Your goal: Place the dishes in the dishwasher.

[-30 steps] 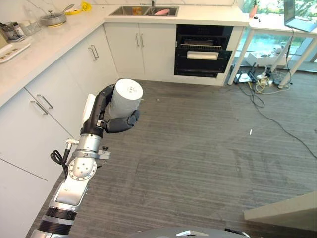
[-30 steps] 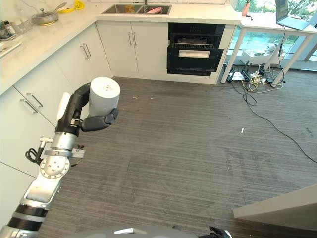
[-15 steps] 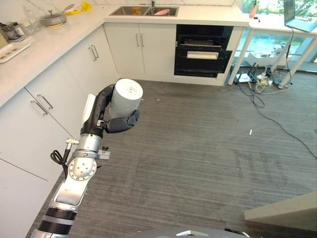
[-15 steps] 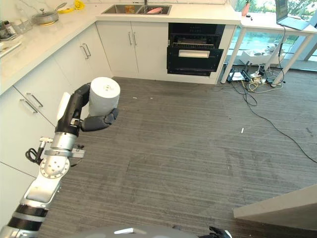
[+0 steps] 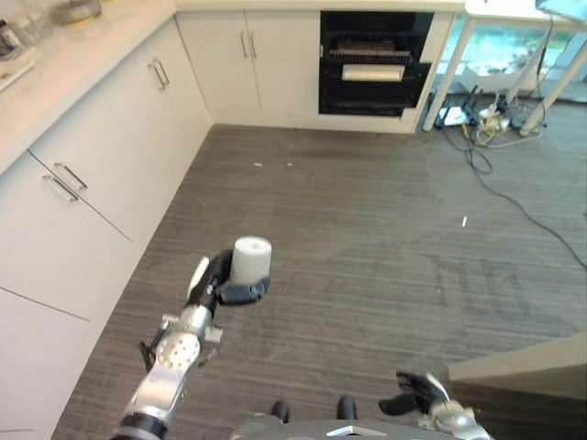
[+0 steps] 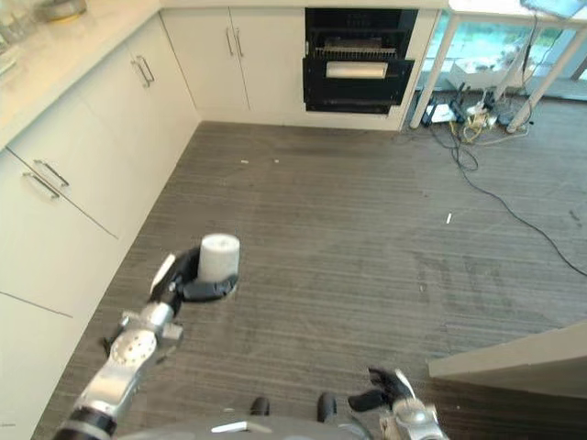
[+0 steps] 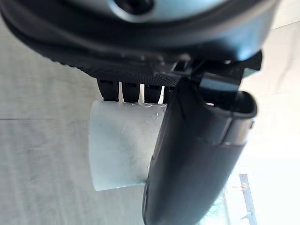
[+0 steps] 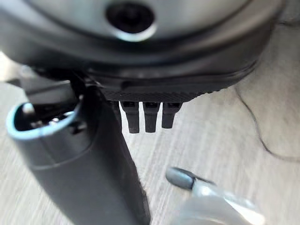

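— So, where is the white cylindrical cup (image 5: 250,259)?
— In my left hand (image 5: 223,286), upright, fingers and thumb curled round it, over the grey striped floor (image 5: 367,238), well short of the open black dishwasher (image 5: 376,62).
— And your right hand (image 5: 413,400)?
— Low over that floor, far from the dishwasher, fingers relaxed, holding nothing.

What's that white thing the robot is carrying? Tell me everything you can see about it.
It is a plain white cup, a smooth, matte cylinder with no handle showing and no markings I can make out. It is held roughly upright above the grey striped floor, flat closed end facing up. The left hand grips it, dark fingers wrapped round its side and the thumb pressing the other side. Nothing else touches it.
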Available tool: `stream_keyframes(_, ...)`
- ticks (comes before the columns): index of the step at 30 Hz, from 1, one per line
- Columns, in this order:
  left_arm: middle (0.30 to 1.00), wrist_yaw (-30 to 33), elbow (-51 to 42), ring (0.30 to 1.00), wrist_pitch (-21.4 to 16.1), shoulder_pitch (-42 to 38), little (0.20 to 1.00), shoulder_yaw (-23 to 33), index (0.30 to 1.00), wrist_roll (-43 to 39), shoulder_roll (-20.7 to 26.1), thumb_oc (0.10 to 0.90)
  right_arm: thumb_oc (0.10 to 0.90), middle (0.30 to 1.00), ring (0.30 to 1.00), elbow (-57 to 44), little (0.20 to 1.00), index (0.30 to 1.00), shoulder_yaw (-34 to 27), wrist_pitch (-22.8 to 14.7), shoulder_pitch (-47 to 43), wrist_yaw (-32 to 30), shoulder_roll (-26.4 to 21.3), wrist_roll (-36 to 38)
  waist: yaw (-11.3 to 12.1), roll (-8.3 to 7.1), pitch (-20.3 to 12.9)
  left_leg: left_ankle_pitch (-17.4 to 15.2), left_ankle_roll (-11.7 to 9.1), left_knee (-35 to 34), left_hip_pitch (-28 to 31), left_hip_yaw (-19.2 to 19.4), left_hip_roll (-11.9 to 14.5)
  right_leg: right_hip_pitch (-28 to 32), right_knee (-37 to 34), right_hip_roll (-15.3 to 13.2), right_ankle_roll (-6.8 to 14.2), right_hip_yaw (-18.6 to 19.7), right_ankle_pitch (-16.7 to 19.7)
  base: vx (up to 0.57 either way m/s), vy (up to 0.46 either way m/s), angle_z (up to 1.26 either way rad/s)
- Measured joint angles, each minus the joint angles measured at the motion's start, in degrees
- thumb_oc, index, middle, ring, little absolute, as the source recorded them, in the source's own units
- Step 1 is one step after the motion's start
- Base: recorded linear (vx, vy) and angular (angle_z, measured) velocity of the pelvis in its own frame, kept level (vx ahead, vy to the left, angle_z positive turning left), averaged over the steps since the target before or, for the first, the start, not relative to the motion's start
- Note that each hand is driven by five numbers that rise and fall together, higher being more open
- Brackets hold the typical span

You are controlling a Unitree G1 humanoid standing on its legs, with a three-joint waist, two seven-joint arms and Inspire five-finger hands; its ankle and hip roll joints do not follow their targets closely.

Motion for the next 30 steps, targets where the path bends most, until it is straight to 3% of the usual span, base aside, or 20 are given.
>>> stream_keyframes(3, 0.3, 1.5, 0.0, 0.3, 0.1, 1.4, 0.3, 0.2, 0.3, 0.0, 0.0, 0.4, 0.8, 0.9, 0.9, -3.9, 0.9, 0.9, -2.0, -2.2, -2.3, -2.6, -0.3, -2.9, 0.6, 0.37, 0.4, 0.6, -0.9, 0.3, 0.3, 0.6, 0.2, 1.2, -0.1, 0.3, -0.6, -1.9, -0.6, 0.07, -0.065, 0.39)
stream_keyframes(7, 0.3, 4.2, -1.5, 0.3, -0.3, 1.2, 0.3, 2.3, 0.3, -0.1, -0.2, 0.4, 0.8, 0.9, 0.9, -3.5, 0.9, 0.9, -2.4, -2.4, -6.6, -4.4, 0.0, -3.2, 2.3, 2.69, 1.4, 0.7, -1.1, 2.7, -1.8, 0.4, 0.9, -1.6, 6.9, 1.2, -2.9, -4.4, -4.3, 0.05, -0.035, 0.36)
stream_keyframes(9, 0.3, 4.7, -1.5, 0.3, -0.6, 0.8, 0.3, 2.7, 0.3, -0.1, -0.3, 0.4, 0.8, 0.9, 0.9, -2.0, 0.9, 0.9, -2.3, -2.1, -6.5, -4.3, 0.9, -2.9, 2.8, 2.43, 1.8, 2.0, -2.2, 6.3, -4.7, 0.6, -0.6, -4.4, 12.0, -0.4, -3.8, -5.5, -7.1, 0.04, 0.019, 0.48)
stream_keyframes(11, 0.3, 4.6, -1.5, 0.3, -0.6, 0.0, 0.3, 2.5, 0.3, -0.1, -1.2, 0.4, 0.8, 0.9, 0.9, 0.4, 0.9, 0.9, -2.4, -1.8, -6.3, -4.5, 1.1, -1.9, 3.2, 2.04, 2.1, 5.3, -3.8, 10.0, -8.6, 2.0, -2.9, -4.8, 13.6, -3.0, -3.9, -8.4, -7.9, 0.05, 0.017, 0.82)
stream_keyframes(12, 0.3, 4.6, -1.6, 0.3, -0.9, -0.7, 0.3, 2.5, 0.3, -0.1, -1.6, 0.4, 0.8, 0.9, 0.9, 1.6, 0.9, 0.9, -2.4, -1.2, -6.3, -4.6, 1.0, -1.0, 3.5, 1.09, 2.8, 7.7, -4.6, 11.0, -10.2, 4.5, -4.0, -4.3, 13.0, -4.7, -4.6, -10.2, -7.7, 0.05, 0.015, 0.96)
stream_keyframes(14, 0.3, 4.8, -1.8, 0.3, -1.8, -0.6, 0.3, 2.7, 0.3, -0.1, -1.4, 0.4, 0.8, 0.9, 0.9, 2.4, 0.9, 0.9, -2.5, -1.0, -5.8, -4.9, 1.1, -1.0, 4.0, 0.84, 3.3, 6.4, -1.4, 9.8, -11.3, 10.9, -3.0, -2.5, 10.5, -4.6, -6.4, -12.2, -7.3, 0.1, 0.044, 0.74)
stream_keyframes(16, 0.3, 5.2, -1.8, 0.3, -2.0, -0.6, 0.3, 3.1, 0.3, 0.1, -1.3, 0.4, 0.8, 0.9, 0.9, 2.4, 0.9, 0.9, -3.8, -1.1, -5.9, -5.6, 1.5, -1.0, 4.7, 0.48, 3.6, 5.9, -1.8, 7.4, -14.2, 13.7, -2.1, -1.9, 8.4, -3.8, -6.8, -12.8, -7.3, 0.17, 0.103, 0.59)
stream_keyframes(19, 0.3, 5.9, -1.6, 0.3, -2.1, -0.1, 0.3, 4.4, 0.3, 0.6, -1.4, 0.4, 0.8, 0.9, 0.9, 2.5, 0.9, 0.9, -4.9, -1.2, -6.1, -7.5, 1.7, -1.0, 4.9, 0.79, 3.5, 6.1, -1.5, 1.2, -17.5, 14.8, -0.5, -1.4, 6.4, -1.5, -6.9, -13.4, -6.1, 0.27, 0.152, 0.33)
stream_keyframes(20, 0.3, 6.4, -1.4, 0.3, -2.1, 0.8, 0.3, 5.2, 0.3, 0.8, -1.5, 0.4, 0.8, 0.9, 0.9, 2.8, 0.9, 0.9, -4.9, -1.3, -6.0, -7.4, 1.8, -1.0, 5.1, 0.26, 3.8, 6.2, -1.6, 0.7, -17.5, 15.2, 0.2, 0.2, 5.1, -0.5, -5.7, -13.5, -6.7, 0.32, 0.328, -0.06)
stream_keyframes(22, 0.3, 6.6, -1.4, 0.3, -2.0, 3.3, 0.3, 7.1, 0.3, 1.2, -2.0, 0.4, 0.8, 0.9, 0.9, 4.3, 0.9, 0.9, -5.8, -1.5, -5.8, -7.6, 2.0, -1.0, 5.1, 0.12, 3.7, 6.8, 0.5, 0.6, -16.9, 19.9, 1.9, 3.2, 3.6, 1.1, -5.0, -13.2, -7.1, 0.28, 0.274, -0.19)
stream_keyframes(25, 0.3, 6.5, -0.9, 0.3, -1.6, 4.5, 0.3, 7.6, 0.3, 1.9, -2.1, 0.4, 0.8, 0.9, 0.9, 5.3, 0.9, 0.9, -8.5, -1.5, -4.7, -7.8, 1.6, -1.1, 5.0, 0.26, 3.5, 8.5, 3.7, -0.6, -15.3, 19.3, 1.3, 5.2, 3.9, 1.3, -3.6, -12.4, -9.3, 0.25, 0.25, -0.21)
stream_keyframes(26, 0.3, 6.5, 0.0, 0.3, -1.5, 4.6, 0.3, 7.8, 0.3, 2.4, -2.4, 0.4, 0.8, 0.9, 0.9, 6.9, 0.9, 0.9, -9.2, -1.3, -4.7, -8.1, 1.7, -1.0, 4.9, 0.57, 2.9, 11.5, 5.8, -1.7, -13.3, 19.5, 1.0, 5.7, 5.7, 1.0, -2.5, -12.3, -11.3, 0.41, 0.483, 0.0)
stream_keyframes(27, 0.3, 6.4, 0.8, 0.3, -0.5, 3.6, 0.3, 7.8, 0.3, 2.4, -2.2, 0.4, 0.8, 0.9, 0.9, 8.4, 0.9, 0.9, -9.6, -0.8, -3.9, -8.2, 2.6, -1.0, 4.2, -1.35, 2.4, 9.4, 7.1, -2.4, -10.4, 19.4, -1.5, 5.6, 11.5, -2.2, 0.4, -12.6, -13.5, 0.3, 0.372, 0.14)
stream_keyframes(29, 0.3, 6.0, 0.6, 0.3, -0.5, 2.7, 0.3, 7.8, 0.3, 3.4, -1.8, 0.4, 0.8, 0.9, 0.9, 8.7, 0.9, 0.9, -10.1, -0.9, -2.2, -8.0, 3.6, -1.0, 3.2, -1.86, 1.7, 7.6, 7.7, -2.5, -7.0, 17.8, -3.1, 2.0, 27.8, -6.3, 3.0, -14.2, -15.9, 0.19, 0.266, 0.3)
stream_keyframes(30, 0.3, 6.0, 0.6, 0.3, -0.5, 2.7, 0.3, 7.8, 0.3, 3.4, -1.8, 0.4, 0.8, 0.9, 0.9, 8.7, 0.9, 0.9, -10.1, -0.9, -2.2, -8.0, 3.6, -1.0, 3.2, -1.86, 1.7, 7.6, 7.7, -2.5, -7.0, 17.8, -3.1, 2.0, 27.8, -6.3, 3.0, -14.2, -15.9, 0.34, 0.506, 0.41)
